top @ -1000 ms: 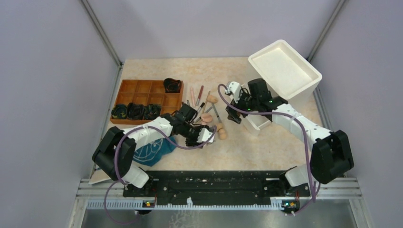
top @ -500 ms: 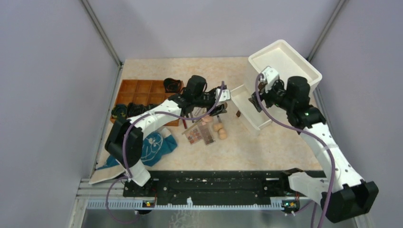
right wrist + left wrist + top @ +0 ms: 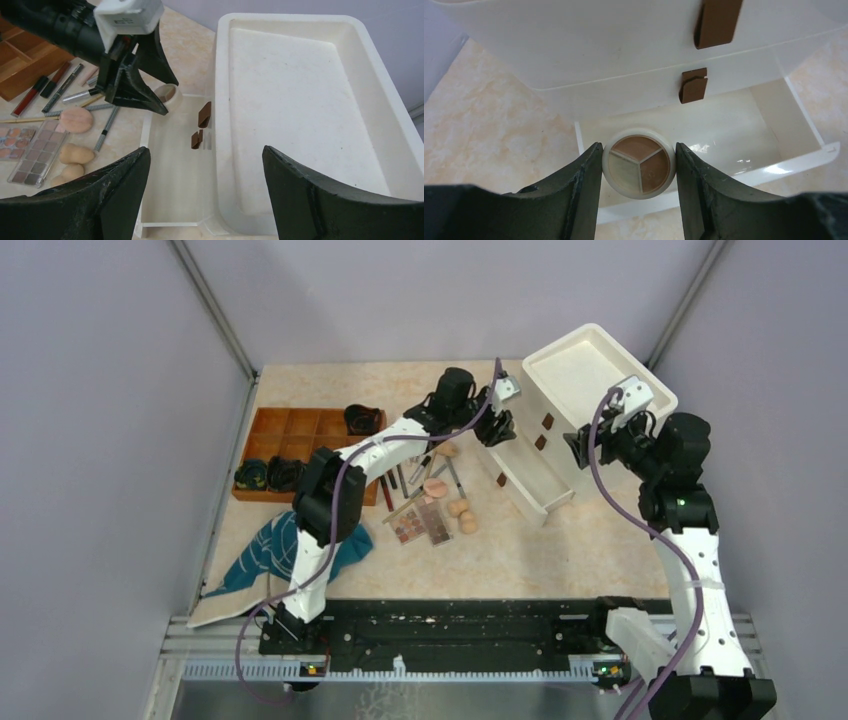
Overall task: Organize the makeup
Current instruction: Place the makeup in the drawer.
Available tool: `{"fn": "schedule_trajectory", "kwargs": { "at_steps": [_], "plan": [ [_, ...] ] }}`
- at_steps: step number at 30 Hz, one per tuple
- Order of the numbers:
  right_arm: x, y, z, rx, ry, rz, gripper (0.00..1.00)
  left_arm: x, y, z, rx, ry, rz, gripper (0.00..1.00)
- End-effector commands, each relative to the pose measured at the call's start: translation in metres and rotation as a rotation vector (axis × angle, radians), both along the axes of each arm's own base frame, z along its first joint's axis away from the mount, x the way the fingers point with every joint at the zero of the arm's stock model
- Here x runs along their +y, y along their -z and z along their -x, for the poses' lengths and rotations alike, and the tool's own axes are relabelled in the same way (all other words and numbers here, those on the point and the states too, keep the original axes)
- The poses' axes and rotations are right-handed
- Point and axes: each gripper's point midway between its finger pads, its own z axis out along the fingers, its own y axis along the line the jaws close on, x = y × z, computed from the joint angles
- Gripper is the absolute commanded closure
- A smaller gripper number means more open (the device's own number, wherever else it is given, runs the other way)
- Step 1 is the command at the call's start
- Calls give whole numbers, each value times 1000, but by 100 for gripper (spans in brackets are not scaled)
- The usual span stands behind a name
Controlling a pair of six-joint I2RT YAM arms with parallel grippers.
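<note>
White-rimmed round compact is clamped in L claw above open drawer of white organiser; R claw is spread apart, empty, over organiser top.

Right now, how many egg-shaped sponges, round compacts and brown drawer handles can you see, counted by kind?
Egg-shaped sponges: 4
Round compact: 1
Brown drawer handles: 3
Total: 8

Overhead camera looks down; both close wrist cameras share the drawer.
</note>
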Motion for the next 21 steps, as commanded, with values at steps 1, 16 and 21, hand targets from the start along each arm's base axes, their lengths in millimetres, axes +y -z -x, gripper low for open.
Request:
{"fn": "schedule_trajectory", "kwargs": {
  "at_steps": [1,16,21],
  "plan": [
    [3,-8,3,-33,-33,-40,18,-23,3,-5,34,-20,11,55],
    [-2,0,0,-18,-25,-39,18,-28,73,-18,33,-148,-119,54],
    [-3,2,0,-18,-24,-35,18,-26,85,-23,25,-163,-144,51]
  ]
}}
